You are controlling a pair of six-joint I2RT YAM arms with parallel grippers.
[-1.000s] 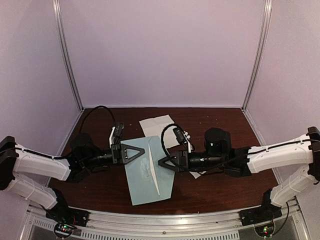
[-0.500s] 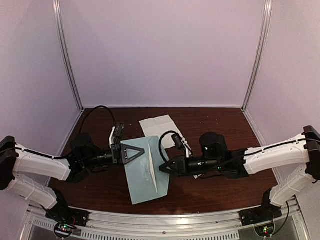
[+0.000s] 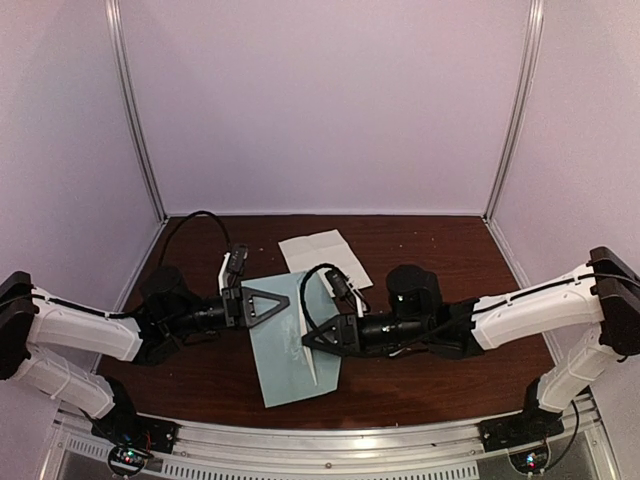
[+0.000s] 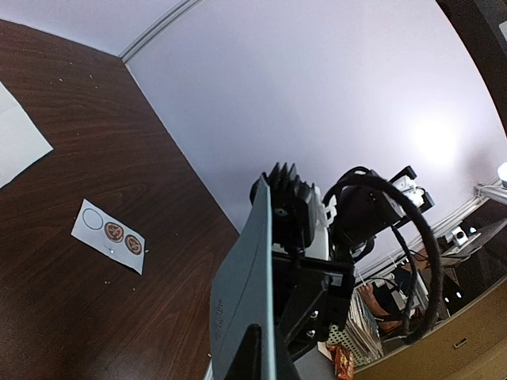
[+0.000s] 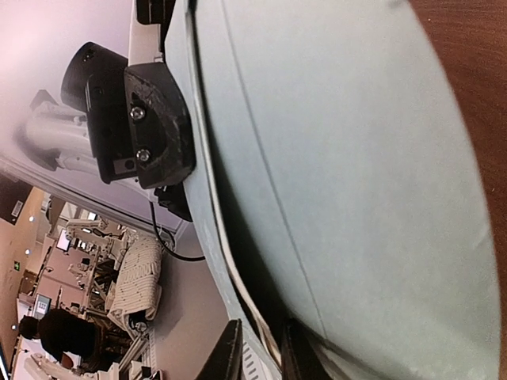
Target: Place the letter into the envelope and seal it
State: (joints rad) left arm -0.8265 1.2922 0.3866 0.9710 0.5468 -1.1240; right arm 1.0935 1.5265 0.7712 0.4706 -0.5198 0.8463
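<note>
The pale teal envelope (image 3: pixel 283 352) is held tilted well above the table between both arms. My left gripper (image 3: pixel 268 303) is shut on its left edge; the left wrist view shows the envelope (image 4: pixel 247 269) edge-on in that gripper (image 4: pixel 265 352). My right gripper (image 3: pixel 312 340) is closing on the envelope's right side, which is folded up and over. In the right wrist view the envelope (image 5: pixel 341 158) fills the frame, and the gripper (image 5: pixel 257 348) is closing on its edge. A thin whitish sheet edge (image 5: pixel 234 262) shows between its layers. I cannot tell whether it is the letter.
A white sheet of paper (image 3: pixel 318 250) lies flat at the back centre of the dark wooden table (image 3: pixel 450 250); it also shows in the left wrist view (image 4: pixel 16 142). A small white strip of round stickers (image 4: pixel 111 235) lies on the table. Pale walls stand close around.
My right gripper has moved left, reaching further over the envelope. The left gripper has stayed put.
</note>
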